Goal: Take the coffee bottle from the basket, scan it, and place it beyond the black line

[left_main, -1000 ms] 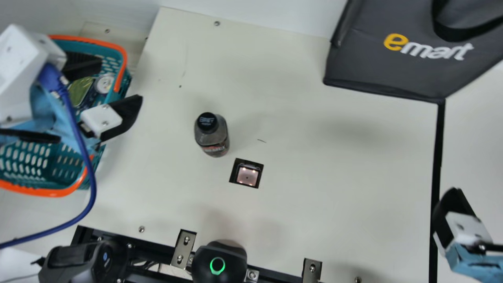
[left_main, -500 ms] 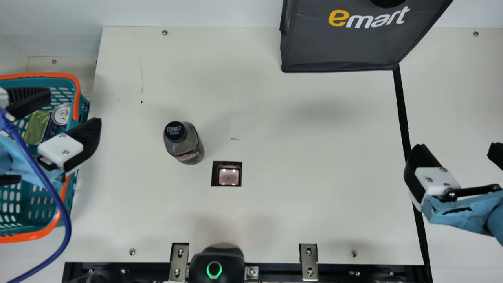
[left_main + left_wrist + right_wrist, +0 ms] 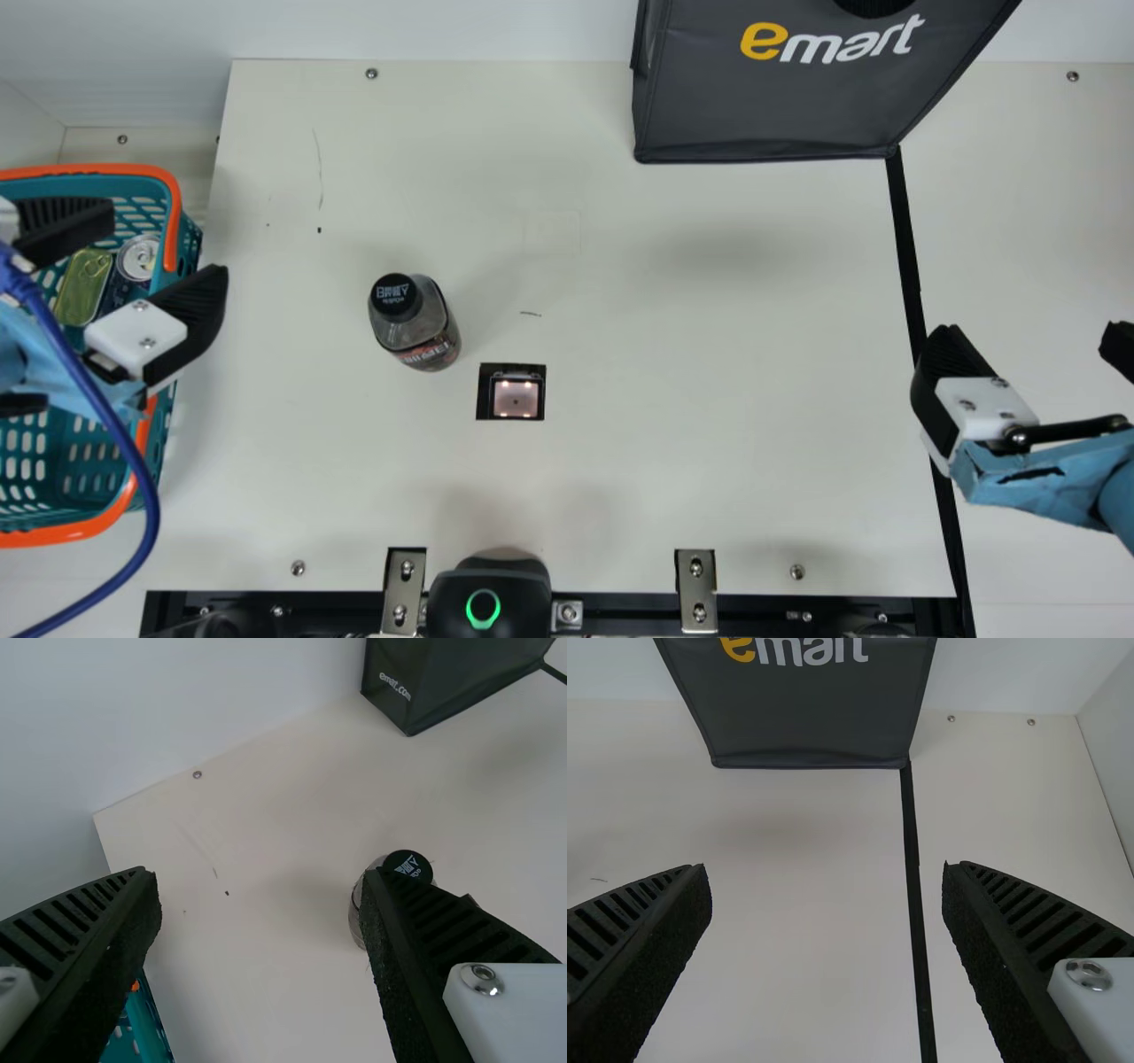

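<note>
Coffee bottle (image 3: 415,321) stands on desk (image 3: 673,496) near scanner window (image 3: 516,398). We hold left pincer (image 3: 168,245) at basket (image 3: 106,168), right pincer (image 3: 1032,331) over black line (image 3: 907,257); both have fingers apart.

Under the left end effector (image 3: 164,244), the basket (image 3: 164,483) is partly hidden and cut off by the main view's edge. The coffee bottle (image 3: 356,908) is partly covered by its finger in the left wrist view. Beyond the right end effector (image 3: 1032,332), the bag (image 3: 762,106) is cut off at the top.
</note>
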Available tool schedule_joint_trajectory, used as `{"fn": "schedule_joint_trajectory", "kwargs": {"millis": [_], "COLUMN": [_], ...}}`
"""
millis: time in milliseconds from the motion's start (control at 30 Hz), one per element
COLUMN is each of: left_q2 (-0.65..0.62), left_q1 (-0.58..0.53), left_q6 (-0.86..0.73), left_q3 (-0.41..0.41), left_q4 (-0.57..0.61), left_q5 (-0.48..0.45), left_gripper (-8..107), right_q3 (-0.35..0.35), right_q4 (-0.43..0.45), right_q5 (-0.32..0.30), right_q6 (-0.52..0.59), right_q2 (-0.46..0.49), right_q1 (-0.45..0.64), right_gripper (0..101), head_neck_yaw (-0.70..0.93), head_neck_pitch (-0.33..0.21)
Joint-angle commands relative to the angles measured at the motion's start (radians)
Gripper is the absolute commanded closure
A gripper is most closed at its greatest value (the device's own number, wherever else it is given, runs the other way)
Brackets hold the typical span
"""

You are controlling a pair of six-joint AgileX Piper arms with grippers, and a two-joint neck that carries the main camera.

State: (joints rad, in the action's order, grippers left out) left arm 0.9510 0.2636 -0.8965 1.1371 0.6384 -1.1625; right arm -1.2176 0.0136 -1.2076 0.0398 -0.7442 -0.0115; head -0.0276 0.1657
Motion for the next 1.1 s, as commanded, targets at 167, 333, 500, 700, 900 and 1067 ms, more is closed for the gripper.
{"fn": "schedule_joint_trajectory", "kwargs": {"millis": [167, 333, 500, 700, 900, 1067], "left_q2": [-0.037, -0.055, -0.054, -0.037, -0.026, -0.028], "left_q1": [-0.120, -0.236, -0.351, -0.464, -0.551, -0.615], "left_q6": [0.112, 0.217, 0.326, 0.451, 0.570, 0.671], "left_q3": [-0.069, -0.128, -0.173, -0.204, -0.222, -0.243], "left_q4": [-0.062, -0.129, -0.209, -0.309, -0.413, -0.495], "left_q5": [0.081, 0.171, 0.267, 0.364, 0.429, 0.469], "left_gripper": [9, 9, 9, 9, 9, 9], "right_q3": [0.000, 0.000, 0.000, 0.000, 0.000, 0.000], "right_q4": [0.000, 0.000, 0.000, 0.000, 0.000, 0.000], "right_q5": [0.000, 0.000, 0.000, 0.000, 0.000, 0.000], "right_q6": [0.000, 0.000, 0.000, 0.000, 0.000, 0.000], "right_q2": [0.000, 0.000, 0.000, 0.000, 0.000, 0.000], "right_q1": [0.000, 0.000, 0.000, 0.000, 0.000, 0.000], "right_gripper": [11, 11, 11, 11, 11, 11], "head_neck_yaw": [0.000, 0.000, 0.000, 0.000, 0.000, 0.000], "head_neck_pitch": [-0.027, -0.027, -0.027, -0.027, -0.027, -0.027]}}
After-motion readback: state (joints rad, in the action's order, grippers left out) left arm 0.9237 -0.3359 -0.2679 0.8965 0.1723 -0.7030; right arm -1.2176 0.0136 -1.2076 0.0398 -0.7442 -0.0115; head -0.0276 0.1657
